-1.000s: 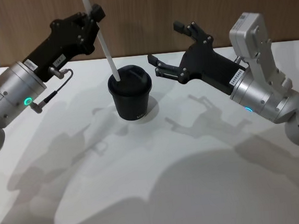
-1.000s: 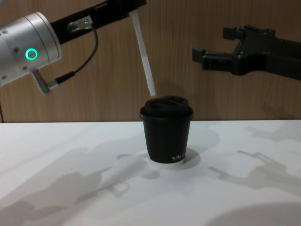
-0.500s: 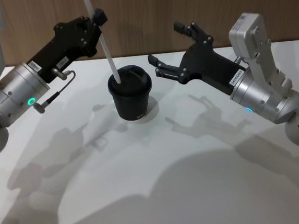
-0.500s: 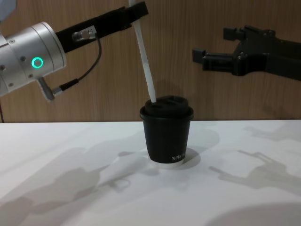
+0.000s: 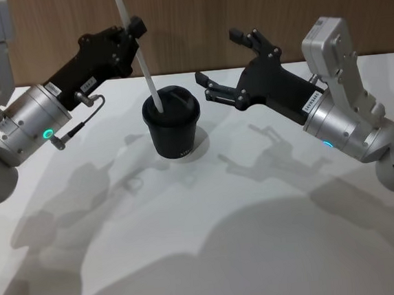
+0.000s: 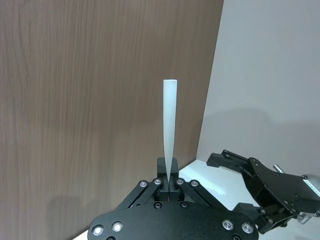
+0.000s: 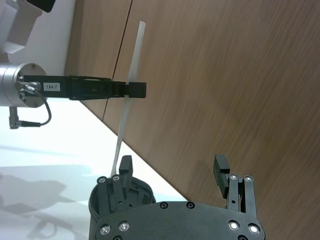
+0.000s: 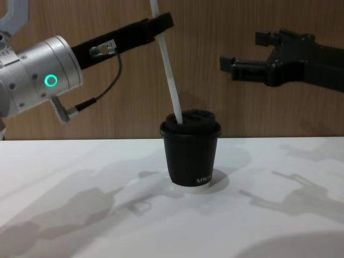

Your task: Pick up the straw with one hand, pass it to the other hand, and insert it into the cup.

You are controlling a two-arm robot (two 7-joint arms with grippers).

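Since before, straw (image 8: 171, 80) has entered cup (image 8: 190, 156).

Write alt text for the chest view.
The left gripper, shut on a white straw, holds it tilted with its lower end at the lid of a black cup on a white table. The right gripper hovers open to the cup's upper right, before a wood wall.

The left gripper (image 8: 164, 22) (silver wrist, green ring) is descending and easing rightward toward the cup (image 8: 190, 150), jaws clamped on the straw (image 8: 167, 70). The straw's lower tip, clear above the lid a second ago, is now entering the lid's left side, the straw leaning left.
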